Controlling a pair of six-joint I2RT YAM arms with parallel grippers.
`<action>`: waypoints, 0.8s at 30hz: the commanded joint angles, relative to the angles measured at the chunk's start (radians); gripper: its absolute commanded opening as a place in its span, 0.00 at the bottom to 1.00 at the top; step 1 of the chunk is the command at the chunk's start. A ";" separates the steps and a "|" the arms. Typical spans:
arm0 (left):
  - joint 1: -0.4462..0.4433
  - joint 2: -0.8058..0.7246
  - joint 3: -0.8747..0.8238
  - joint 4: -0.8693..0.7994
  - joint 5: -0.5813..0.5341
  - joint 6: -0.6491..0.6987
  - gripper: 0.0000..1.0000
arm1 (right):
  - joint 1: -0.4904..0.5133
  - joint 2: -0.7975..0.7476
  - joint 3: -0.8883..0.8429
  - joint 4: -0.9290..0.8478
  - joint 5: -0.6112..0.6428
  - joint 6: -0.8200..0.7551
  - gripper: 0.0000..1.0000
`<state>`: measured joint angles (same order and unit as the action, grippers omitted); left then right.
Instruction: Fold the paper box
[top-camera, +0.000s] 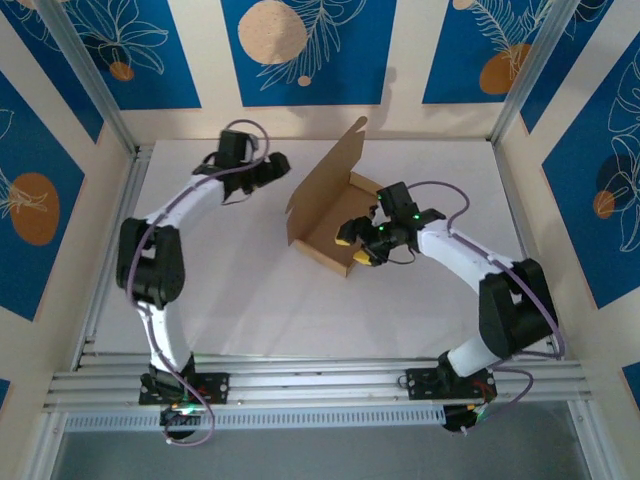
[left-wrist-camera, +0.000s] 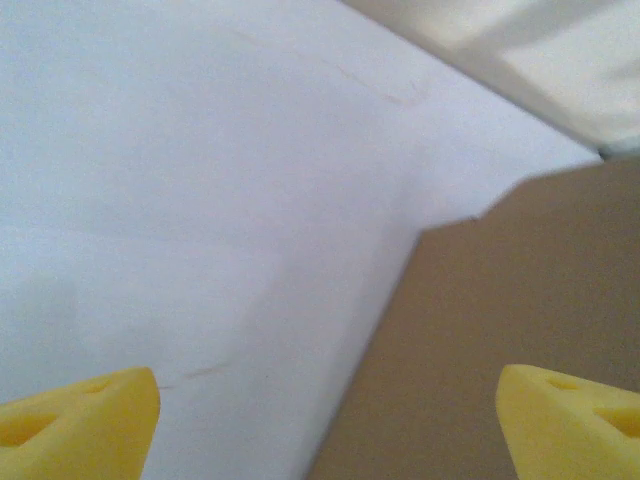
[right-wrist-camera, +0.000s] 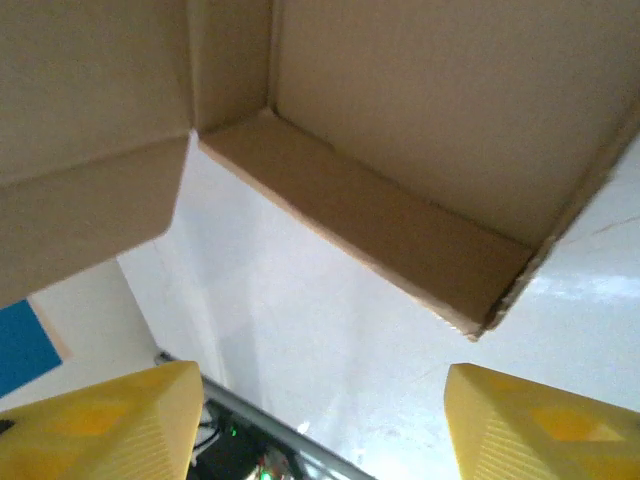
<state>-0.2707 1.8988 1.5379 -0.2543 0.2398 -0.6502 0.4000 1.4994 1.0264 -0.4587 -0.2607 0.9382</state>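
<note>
We see the plain brown cardboard paper box (top-camera: 320, 215) mid-frame (one flap upright), with the left gripper (left-wrist-camera: 325, 425) and right gripper (right-wrist-camera: 320, 420) both gaping, empty.

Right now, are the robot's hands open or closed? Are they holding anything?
Left gripper: open, holding nothing.
Right gripper: open, holding nothing, facing the paper box.

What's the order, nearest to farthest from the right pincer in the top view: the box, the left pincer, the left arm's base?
1. Box, mid-table, right beside the right pincer.
2. Left pincer, past the box, toward the far left.
3. Left arm's base, near edge, bottom left.
</note>
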 joint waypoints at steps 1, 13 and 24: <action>0.030 -0.168 -0.061 -0.022 -0.071 0.073 0.87 | -0.018 -0.069 0.069 -0.084 0.203 -0.140 0.69; -0.040 -0.556 -0.518 0.105 -0.027 -0.092 0.87 | -0.278 0.418 0.548 -0.109 0.271 -0.590 0.72; -0.081 -0.872 -0.677 -0.042 -0.070 0.065 0.87 | -0.274 0.774 0.880 -0.307 0.040 -0.750 0.72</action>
<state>-0.3473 1.0988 0.8909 -0.2455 0.2047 -0.6430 0.1040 2.2612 1.8618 -0.6674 -0.1101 0.2481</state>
